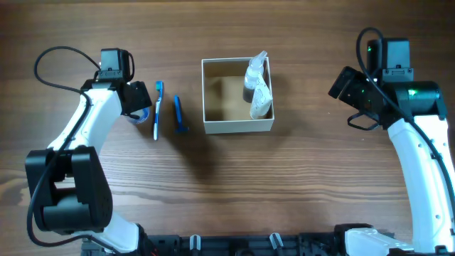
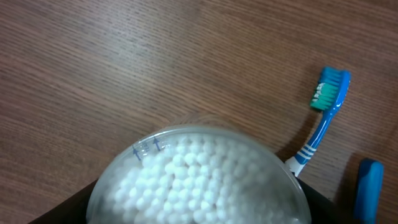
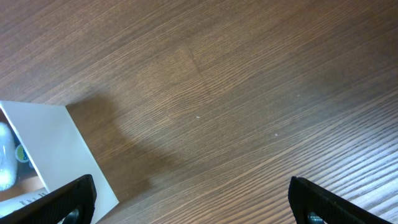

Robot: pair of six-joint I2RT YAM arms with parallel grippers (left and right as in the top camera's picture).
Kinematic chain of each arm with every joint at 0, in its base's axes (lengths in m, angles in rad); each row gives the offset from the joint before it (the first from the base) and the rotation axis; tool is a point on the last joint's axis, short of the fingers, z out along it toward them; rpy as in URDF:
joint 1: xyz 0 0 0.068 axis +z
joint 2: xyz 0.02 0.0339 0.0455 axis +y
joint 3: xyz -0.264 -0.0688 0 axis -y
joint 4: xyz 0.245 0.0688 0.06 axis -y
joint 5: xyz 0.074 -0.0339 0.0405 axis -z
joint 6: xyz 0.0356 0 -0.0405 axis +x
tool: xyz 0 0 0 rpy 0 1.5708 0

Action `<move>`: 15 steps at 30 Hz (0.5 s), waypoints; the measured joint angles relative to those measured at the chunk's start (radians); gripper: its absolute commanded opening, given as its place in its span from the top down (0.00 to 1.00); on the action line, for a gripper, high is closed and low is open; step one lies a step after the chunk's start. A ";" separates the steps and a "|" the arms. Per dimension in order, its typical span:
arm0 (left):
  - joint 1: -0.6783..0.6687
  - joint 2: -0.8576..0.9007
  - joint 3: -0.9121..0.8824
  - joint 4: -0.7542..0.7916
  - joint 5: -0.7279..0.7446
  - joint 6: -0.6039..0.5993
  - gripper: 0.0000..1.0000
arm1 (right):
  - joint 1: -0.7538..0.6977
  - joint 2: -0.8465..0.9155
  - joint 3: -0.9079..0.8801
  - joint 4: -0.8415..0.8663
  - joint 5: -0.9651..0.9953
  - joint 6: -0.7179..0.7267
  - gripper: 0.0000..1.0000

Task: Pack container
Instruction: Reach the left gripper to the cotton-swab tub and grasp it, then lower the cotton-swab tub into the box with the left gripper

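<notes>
Jar (image 2: 199, 180) of cotton swabs sits within my left gripper (image 1: 139, 107); whether it is clamped, I cannot tell. Just right lie toothbrush (image 1: 157, 110) and razor (image 1: 180, 114), parallel. The container (image 1: 238, 126) stands mid-table (image 1: 298, 185), square, mouth up, no long axis, pouch (image 1: 259, 89) along its right wall. Open room beyond; my right gripper (image 3: 191, 190) hangs spread wide.
</notes>
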 measured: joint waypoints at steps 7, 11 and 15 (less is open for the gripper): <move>-0.110 -0.178 0.129 -0.216 0.035 0.000 0.34 | 0.000 0.000 0.000 0.000 0.000 0.000 0.00; -0.327 -0.372 0.200 -0.175 0.070 0.000 0.34 | 0.000 0.000 0.000 0.000 0.000 0.000 0.00; -0.499 -0.381 0.209 -0.105 0.085 0.000 0.32 | 0.000 0.000 0.000 0.000 0.000 0.000 0.00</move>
